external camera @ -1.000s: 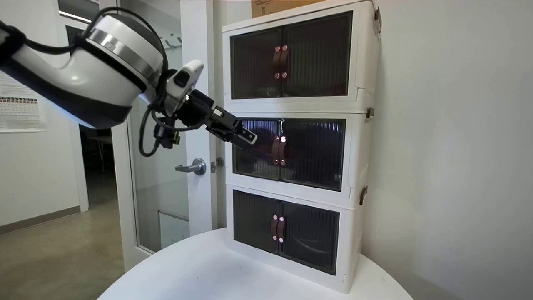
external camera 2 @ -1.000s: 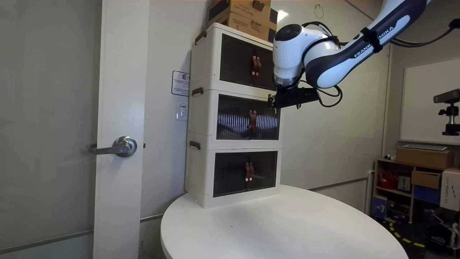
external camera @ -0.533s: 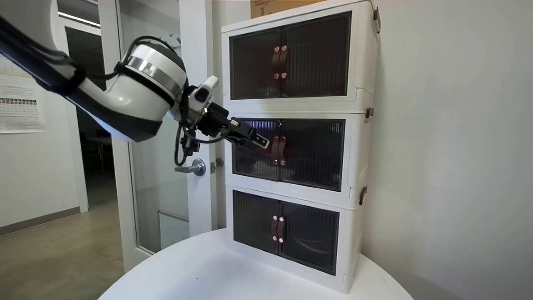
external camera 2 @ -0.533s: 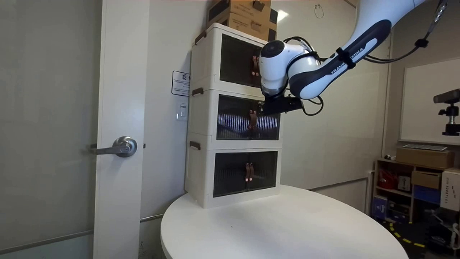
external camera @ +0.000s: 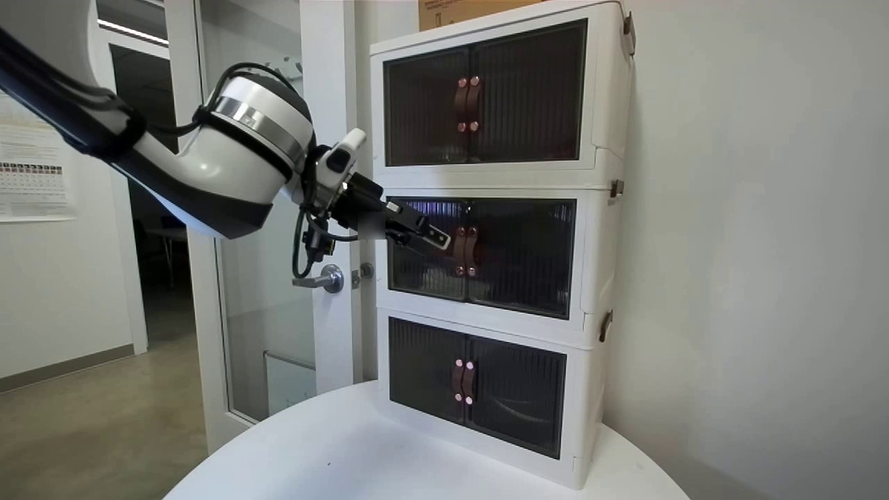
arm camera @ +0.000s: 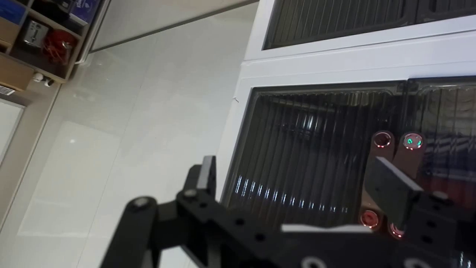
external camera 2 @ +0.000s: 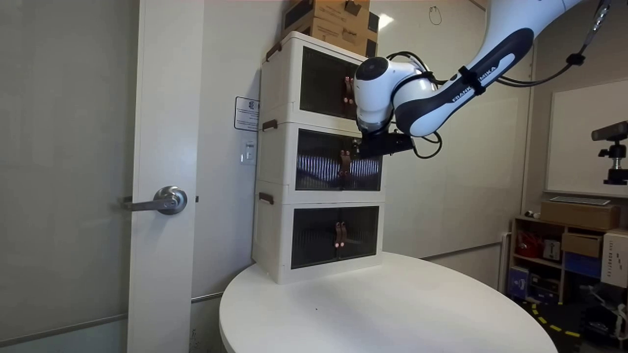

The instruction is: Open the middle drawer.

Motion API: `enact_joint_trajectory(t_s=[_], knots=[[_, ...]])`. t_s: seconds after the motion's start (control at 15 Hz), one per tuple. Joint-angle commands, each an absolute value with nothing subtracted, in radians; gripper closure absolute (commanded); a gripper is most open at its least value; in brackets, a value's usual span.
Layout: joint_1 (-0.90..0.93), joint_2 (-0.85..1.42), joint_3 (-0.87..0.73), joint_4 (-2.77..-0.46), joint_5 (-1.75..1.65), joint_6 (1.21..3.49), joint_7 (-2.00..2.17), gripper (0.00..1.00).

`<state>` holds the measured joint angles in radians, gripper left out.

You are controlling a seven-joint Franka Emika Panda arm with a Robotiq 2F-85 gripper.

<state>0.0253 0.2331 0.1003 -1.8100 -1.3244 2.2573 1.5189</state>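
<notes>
on a round white table (external camera 2: 422,304) by a pale wall (external camera: 750,208), we see a stack (external camera 2: 272,157) of three alike white-framed units, cardboard boxes (external camera 2: 338,32) on top. the middle drawer (external camera: 524,267) sits between the topmost unit (external camera: 531,97) and the lowest unit (external camera: 430,361), its dark ribbed doors (external camera 2: 319,162) closed, its two brown handles (external camera: 472,251) side by side at the centre. in both exterior views, we find the robot arm (external camera 2: 456,95) stretched out before that compartment, the gripper (arm camera: 293,163) near the handles. the fingers (arm camera: 386,186) are spread well apart: in the wrist view, one overlaps the handles while its fellow shows just beside the outer edge of the white frame (arm camera: 236,123). whether either finger touches the unit, we cannot tell. a glass-paned door (external camera: 264,319) with a metal lever (external camera: 321,280) stands near the stack. farther off, in an exterior view, we make out a white board (external camera 2: 571,142), a wooden shelf unit (external camera 2: 538,262) and a mounted black device (external camera 2: 610,131).
</notes>
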Motion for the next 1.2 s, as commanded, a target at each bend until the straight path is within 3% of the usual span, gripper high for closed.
enact_joint_trajectory(t_s=[0.0,0.4,1.13], knots=[[0.063,0.177,0.064,-1.887,-1.479,2.264,1.633,0.0],[0.069,0.181,0.077,-1.908,-1.69,2.239,1.822,0.0],[0.058,0.323,0.077,-1.765,-1.675,2.258,1.806,0.0]])
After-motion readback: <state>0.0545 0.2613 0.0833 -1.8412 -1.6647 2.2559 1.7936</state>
